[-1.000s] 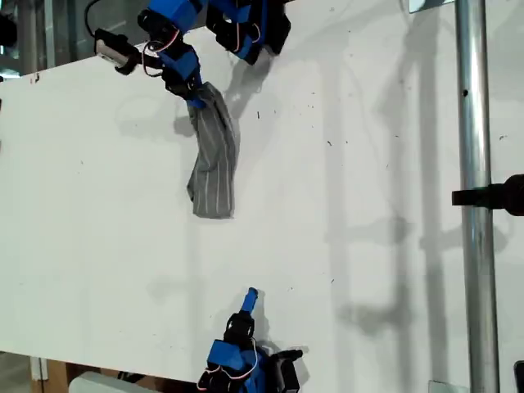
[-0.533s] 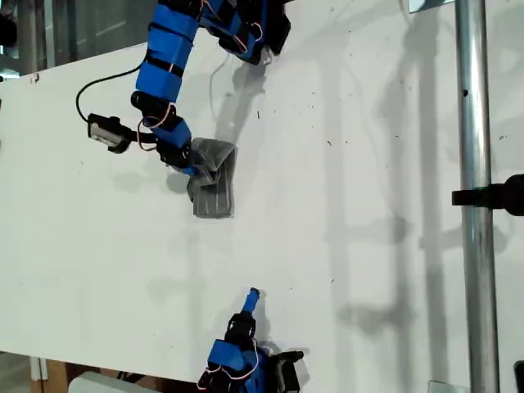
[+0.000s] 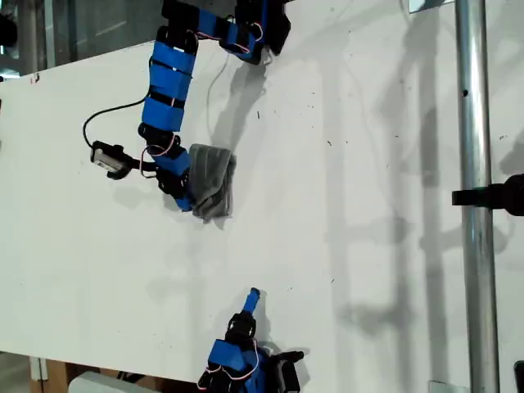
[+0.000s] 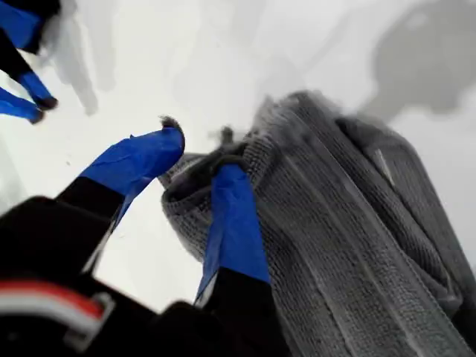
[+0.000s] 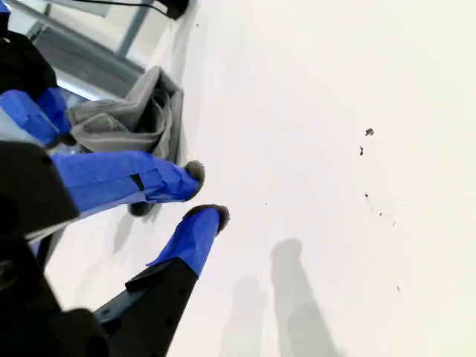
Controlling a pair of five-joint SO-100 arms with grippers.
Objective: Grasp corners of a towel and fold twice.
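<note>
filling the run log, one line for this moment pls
first gripper: open at towel edge | towel: bunched on table | second gripper: shut, idle

Take twelve o'clock as the way the fingers of my first gripper point(image 4: 199, 155) point. Both fingers are wrapped in blue tape over black bodies, and the jaws stand apart. One finger point(image 4: 137, 162) is over the bare white table point(image 4: 245, 67). The other finger point(image 4: 234, 223) lies against the rolled edge of the towel point(image 4: 349, 245), and a loop of that edge sits in the gap between them. The towel is grey, ribbed with fine pale lines, and bunched in thick folds that spread from about one o'clock round to four. A soft grey shadow point(image 4: 424, 59) lies on the table beyond the towel, at about two o'clock. At about ten o'clock, well apart, the blue and black parts of another arm point(image 4: 21, 26) show.
</note>
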